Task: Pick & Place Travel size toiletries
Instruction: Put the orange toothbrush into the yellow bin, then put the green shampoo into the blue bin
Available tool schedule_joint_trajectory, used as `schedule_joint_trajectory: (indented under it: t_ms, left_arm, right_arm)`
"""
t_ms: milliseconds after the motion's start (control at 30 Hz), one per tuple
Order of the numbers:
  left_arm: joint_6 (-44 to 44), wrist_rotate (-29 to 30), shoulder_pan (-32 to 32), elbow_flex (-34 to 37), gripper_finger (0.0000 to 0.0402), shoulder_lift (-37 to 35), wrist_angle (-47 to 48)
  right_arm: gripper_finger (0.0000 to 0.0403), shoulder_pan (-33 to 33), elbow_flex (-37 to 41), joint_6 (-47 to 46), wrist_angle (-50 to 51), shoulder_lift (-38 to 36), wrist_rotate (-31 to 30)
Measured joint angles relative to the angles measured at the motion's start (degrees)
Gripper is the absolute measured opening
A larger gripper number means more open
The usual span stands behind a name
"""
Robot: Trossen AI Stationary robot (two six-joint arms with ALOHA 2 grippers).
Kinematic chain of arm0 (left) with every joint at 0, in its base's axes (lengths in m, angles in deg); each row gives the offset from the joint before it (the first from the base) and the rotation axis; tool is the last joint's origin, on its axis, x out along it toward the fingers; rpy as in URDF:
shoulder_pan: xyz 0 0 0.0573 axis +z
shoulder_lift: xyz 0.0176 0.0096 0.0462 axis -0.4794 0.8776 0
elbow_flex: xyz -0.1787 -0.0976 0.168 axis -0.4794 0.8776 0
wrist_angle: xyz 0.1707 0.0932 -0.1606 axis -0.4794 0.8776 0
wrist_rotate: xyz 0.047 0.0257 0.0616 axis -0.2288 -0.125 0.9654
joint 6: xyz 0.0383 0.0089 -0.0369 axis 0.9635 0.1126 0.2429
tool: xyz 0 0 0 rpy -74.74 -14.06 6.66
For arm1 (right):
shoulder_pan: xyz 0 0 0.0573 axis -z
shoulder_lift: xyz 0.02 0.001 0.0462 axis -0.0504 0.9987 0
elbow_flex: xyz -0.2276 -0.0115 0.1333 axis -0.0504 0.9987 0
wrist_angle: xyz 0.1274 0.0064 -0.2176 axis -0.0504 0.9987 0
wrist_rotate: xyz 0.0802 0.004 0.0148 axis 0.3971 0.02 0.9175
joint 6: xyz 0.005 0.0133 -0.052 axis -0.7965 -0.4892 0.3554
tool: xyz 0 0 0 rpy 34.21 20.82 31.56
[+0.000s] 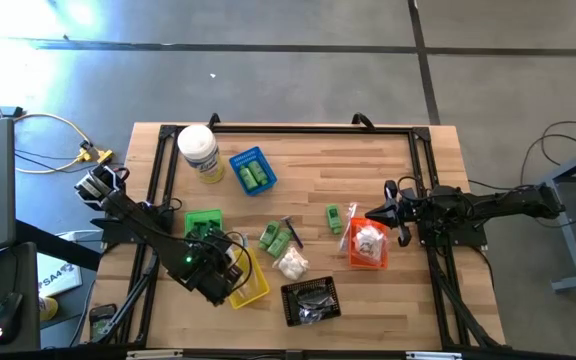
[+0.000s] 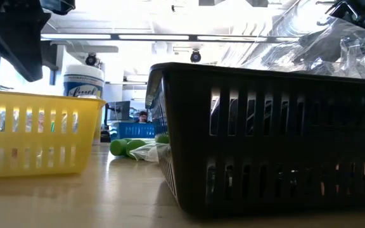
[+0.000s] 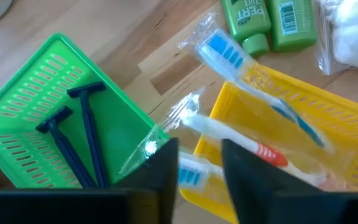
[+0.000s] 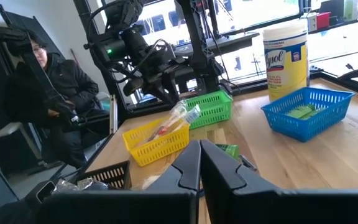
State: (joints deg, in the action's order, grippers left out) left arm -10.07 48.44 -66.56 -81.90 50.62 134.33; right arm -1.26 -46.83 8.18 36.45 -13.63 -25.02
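One camera hangs overhead, looking straight down on the whole wooden table (image 1: 368, 290). Another sits at tabletop level, pressed close to the black slotted plastic basket (image 2: 271, 133). The left wrist camera stares down closely at the yellow slotted plastic basket (image 3: 328, 99), which the right wrist camera also catches, from across the table (image 4: 157, 143).

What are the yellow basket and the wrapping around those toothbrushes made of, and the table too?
The yellow basket looks like moulded plastic, glossy, with slotted walls. The toothbrush wrappers seem thin clear film: see-through, crinkled, catching glints. The table appears to be wood, probably butcher block, with visible grain and joined strips.
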Motion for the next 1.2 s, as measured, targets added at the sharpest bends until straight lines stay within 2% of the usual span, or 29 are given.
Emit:
schedule_joint_trajectory:
  t_ms: [167,267,367,467,600,700,800,867,1000,1200]
  left_arm:
    - [1.95,-0.58,0.02,-1.18,0.0202,0.07,3.62]
    - [6.39,0.73,0.00,-5.13,0.0232,0.07,9.69]
    - [16.81,5.88,-0.02,-11.55,0.0240,0.07,15.91]
    - [32.91,11.79,0.01,-17.37,0.0238,0.02,17.40]
    - [56.87,16.50,0.63,-22.26,0.0196,-1.59,12.25]
    - [72.53,13.26,3.06,-21.95,0.0132,-5.34,3.24]
    - [82.95,9.18,6.89,-19.33,0.0053,-11.42,-5.28]
    - [87.18,5.35,10.27,-16.51,0.0014,-16.07,-9.79]
    - [89.81,-0.35,17.63,-7.19,0.0013,-27.21,-20.80]
    - [87.29,-1.76,21.75,13.07,0.0003,-46.72,-36.48]
  right_arm:
    - [0.0002,0.00,0.00,-0.15,0.00,-0.02,0.02]
    - [0.0002,0.00,0.00,-0.15,0.00,0.00,0.02]
    - [0.0002,0.00,0.00,0.02,0.00,0.00,0.02]
    - [0.0002,0.00,0.00,0.43,0.00,0.00,0.02]
    - [0.0002,0.00,0.00,1.23,-0.02,-0.02,0.04]
    - [0.0002,0.00,0.00,1.41,-0.02,-0.02,0.04]
    - [0.0002,0.00,0.00,1.64,-0.02,-0.02,0.07]
    - [0.0002,0.00,0.00,1.74,-0.02,0.00,0.07]
    - [0.0002,0.00,0.00,1.75,-0.02,-0.02,0.83]
    - [0.0002,0.00,0.00,1.77,-0.02,-0.02,1.55]
